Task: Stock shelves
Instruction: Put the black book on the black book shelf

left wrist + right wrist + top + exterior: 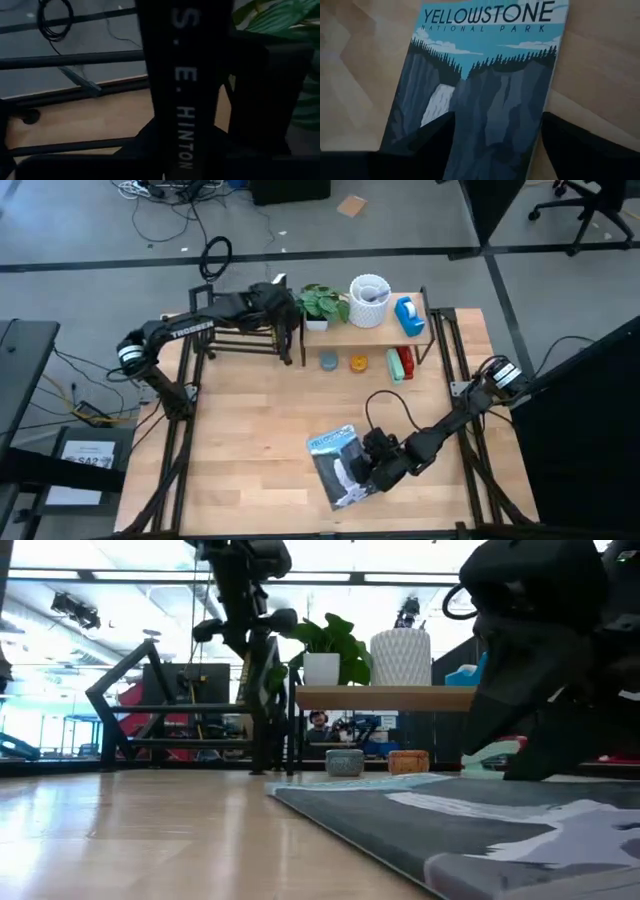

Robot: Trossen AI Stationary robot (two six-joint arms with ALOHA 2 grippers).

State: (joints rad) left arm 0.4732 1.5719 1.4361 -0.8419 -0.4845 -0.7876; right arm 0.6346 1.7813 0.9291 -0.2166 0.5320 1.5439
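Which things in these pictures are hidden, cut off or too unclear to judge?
- Left gripper: the high view shows only dark arm; in the left wrist view a black book spine fills the frame, so its grip cannot be judged.
- Yellowstone book: its lower part is hidden by the right gripper in the right wrist view.
- Small items under the shelf: too small to identify in the high view.
- Low view: the right arm blocks the shelf's right end.

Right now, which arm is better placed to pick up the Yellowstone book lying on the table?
The right. Its tool sits directly over the Yellowstone book, fingers straddling the cover. The left tool is far off at the black rack, holding a dark book.
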